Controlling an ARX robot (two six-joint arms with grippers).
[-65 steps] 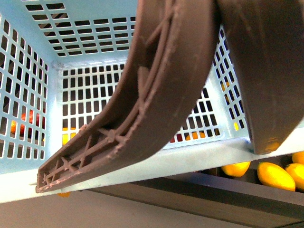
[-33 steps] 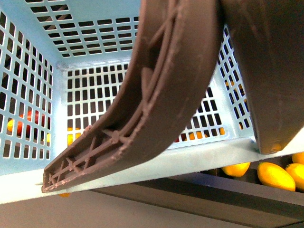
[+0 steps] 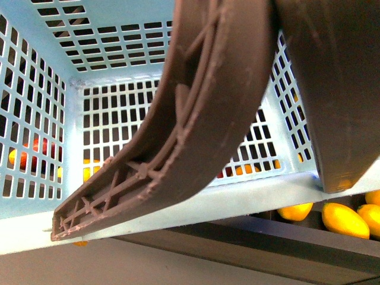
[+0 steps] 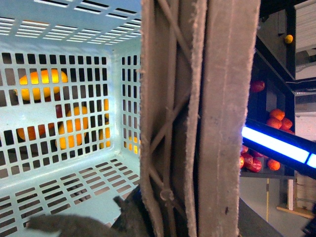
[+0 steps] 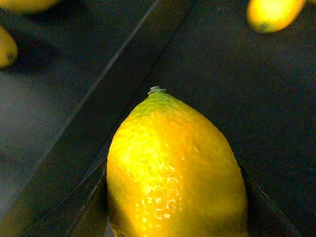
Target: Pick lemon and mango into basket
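Two brown handles (image 3: 196,113) of the teal basket (image 3: 249,193) hang close across your front view, one broad and curved in the middle, one at the right edge. Four yellow-orange fruits (image 3: 344,219) lie on the dark shelf (image 3: 267,243) below the basket's near rim, to the right; more orange and red fruit shows through the slotted walls. One lemon (image 5: 173,163) fills your right wrist view, stem nub away from the lens, and the right gripper (image 5: 173,202) has its jaws pinching it, one dark jaw pressed to each flank, dark shelf behind. Three more yellow fruits (image 5: 274,12) sit at that picture's edges, well apart from it. Your left wrist view shows one handle straight before the lens over the basket's floor, with the left gripper (image 4: 131,219) a dark blur at its foot; you cannot tell whether those jaws are spread or clamped
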